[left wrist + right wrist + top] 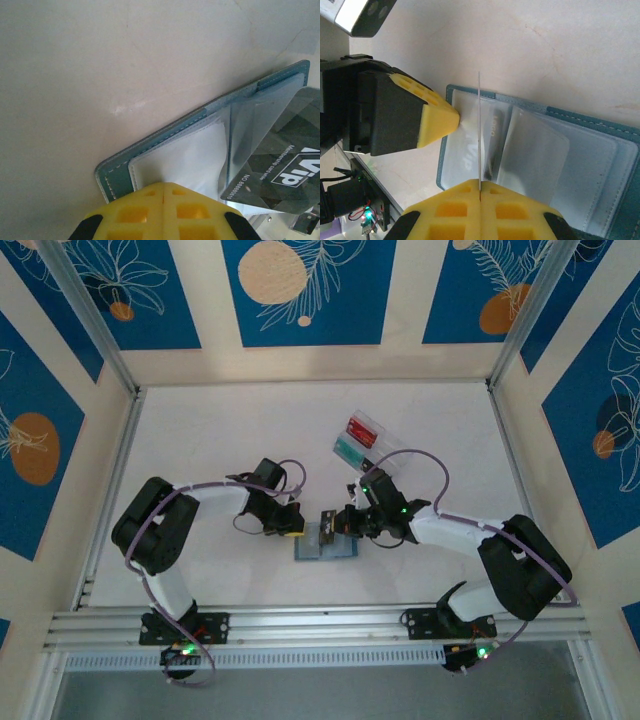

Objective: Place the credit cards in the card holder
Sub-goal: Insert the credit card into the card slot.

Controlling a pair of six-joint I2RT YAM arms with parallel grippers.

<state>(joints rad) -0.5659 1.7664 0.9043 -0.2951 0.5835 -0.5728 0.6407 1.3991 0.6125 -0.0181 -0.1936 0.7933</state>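
Blue-grey card holder (325,545) lies open on the white counter (220,440) between the arms, a clear plastic tray (362,440) with red and teal contents apart behind it. Both arms bend inward. Left end effector (162,192), clenched, presses its tips on a clear sleeve (185,155); right end effector (480,192) pinches a dark VIP card (285,150), edge-down over the sleeves.
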